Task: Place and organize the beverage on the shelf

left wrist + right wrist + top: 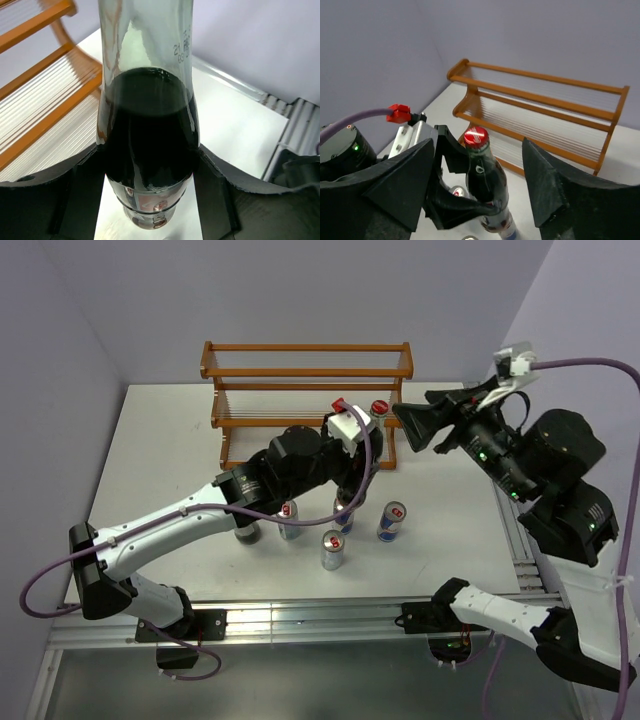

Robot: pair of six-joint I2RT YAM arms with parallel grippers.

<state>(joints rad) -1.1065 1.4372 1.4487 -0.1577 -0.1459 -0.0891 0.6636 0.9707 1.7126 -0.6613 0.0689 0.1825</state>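
Left gripper [149, 175] is clamped on a cola bottle [147, 110]. Its fingers [70, 190] press both sides of the body, below the neck. The bottle is upright with its red cap [476, 136] on and dark liquid up to the shoulder. It is held just in front of the shelf [305, 370], at the shelf's right end in the top view, and not on any tier. Its base is clear of the table [170, 440].

Right gripper [408, 428] is spread wide and holds nothing. It is raised off the table just right of the shelf's right end post, aimed at the bottle and apart from it. In the right wrist view its two fingers [395, 185] flank the bottle with a gap on each side.

Four blue-and-silver cans [391, 522] stand upright on the table in a loose cluster in front of the shelf, well apart from it, toward the arm bases. Three form a rough row parallel to the shelf front. The fourth can [332, 550] sits further from the shelf than the row. The leftmost can [289, 520] is partly under the left arm.

A dark round object [248, 532] sits in front of the shelf's left half, just left of the can row. It is mostly hidden under the left arm, so I can't tell what it is.
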